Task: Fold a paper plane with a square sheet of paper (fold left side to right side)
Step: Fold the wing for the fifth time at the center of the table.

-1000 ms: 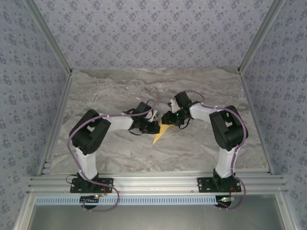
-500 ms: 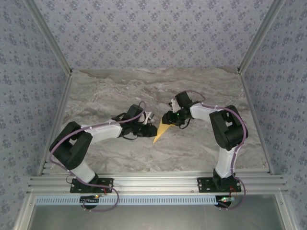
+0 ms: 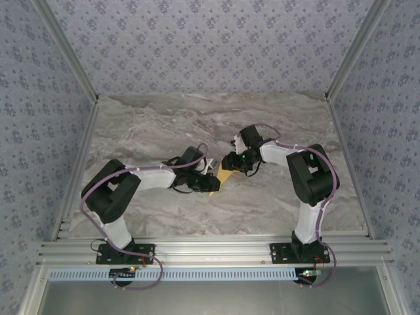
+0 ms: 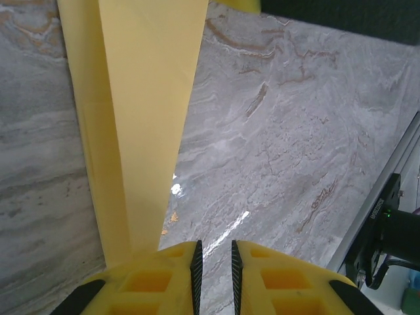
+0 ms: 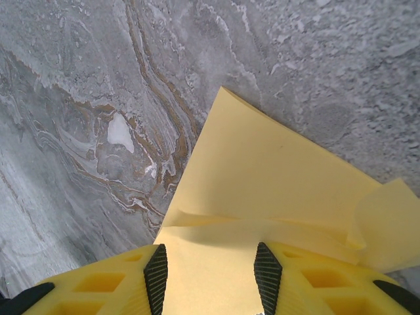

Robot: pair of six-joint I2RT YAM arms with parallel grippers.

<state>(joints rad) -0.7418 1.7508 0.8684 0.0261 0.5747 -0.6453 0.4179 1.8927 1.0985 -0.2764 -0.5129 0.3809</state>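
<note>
**Overhead view.** A thin yellow-orange sheet of paper (image 3: 224,176), folded into a narrow wedge with its point toward the near edge, lay near the middle of the grey marble-patterned tabletop (image 3: 164,125). Both black-and-white arms reached inward and met over it. The left gripper (image 3: 209,181) sat at the wedge's left edge, close to the point. The right gripper (image 3: 230,164) covered the broad far end.

**Left wrist view.** The left gripper (image 4: 216,252) had its jaws almost together, leaving a thin slit between the black pads. Bare tabletop (image 4: 282,131) showed through the slit, and nothing was held. The sheet of paper (image 4: 138,98) ran as a long strip with a lengthwise crease, from the top of the view down to one yellow finger. Whether that finger touched the paper could not be told. An aluminium frame rail (image 4: 384,197) crossed the lower right corner.

**Right wrist view.** The right gripper (image 5: 211,269) had its jaws well apart. The sheet of paper (image 5: 262,177) filled the gap between them and reached forward to a pointed corner on the tabletop (image 5: 79,98). It lay flat rather than pinched between the pads. A fold line crossed the paper just ahead of the fingers, and a loose layer stood out at the right.
</note>
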